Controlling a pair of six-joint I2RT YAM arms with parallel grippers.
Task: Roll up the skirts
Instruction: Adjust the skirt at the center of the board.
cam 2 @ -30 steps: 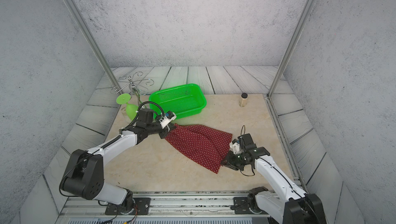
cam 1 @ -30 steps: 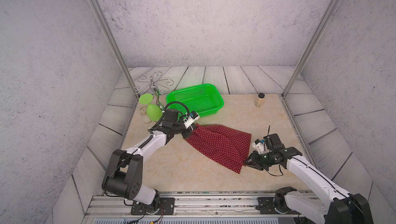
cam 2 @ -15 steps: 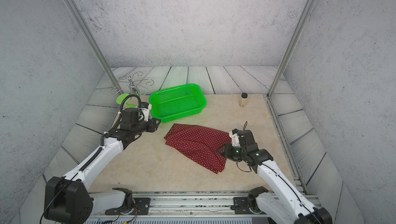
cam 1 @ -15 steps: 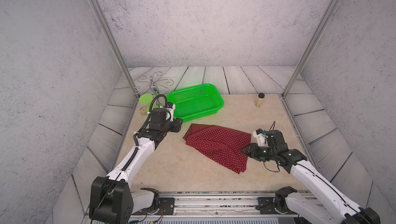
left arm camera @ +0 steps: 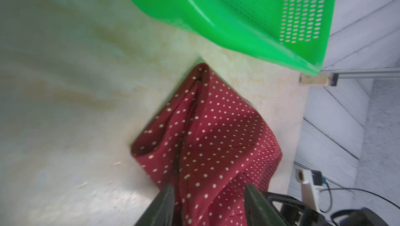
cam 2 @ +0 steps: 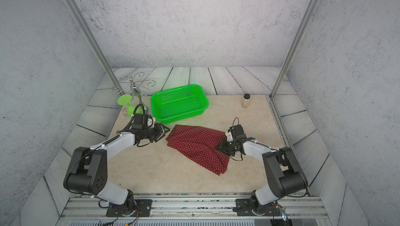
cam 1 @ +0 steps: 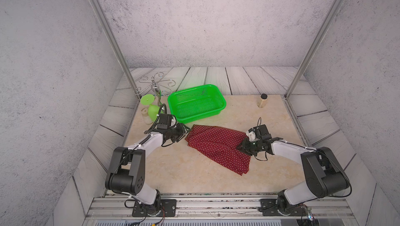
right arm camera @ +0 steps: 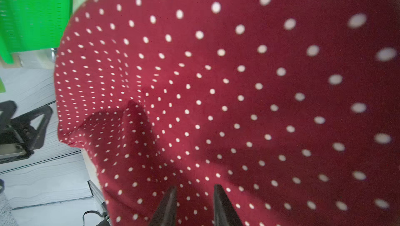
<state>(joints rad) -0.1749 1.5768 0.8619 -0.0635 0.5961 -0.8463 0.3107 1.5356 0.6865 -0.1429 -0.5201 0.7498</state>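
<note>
Currently the left tool point(cam 1: 185, 132) sits at the left end of the skirt point(cam 1: 216, 147), fingers apart, with fabric lying loose below them. The skirt lies flat and creased mid-bench point(cam 1: 194, 177), just in front of the green basket point(cam 1: 219, 97), slanting toward the near edge. The right tool point(cam 1: 242, 147) rests on the skirt's right edge, fingers close together. It pinches no fabric.

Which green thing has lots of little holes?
The green basket: its walls are full of holes. The green goblet beside it is smooth and solid.
</note>
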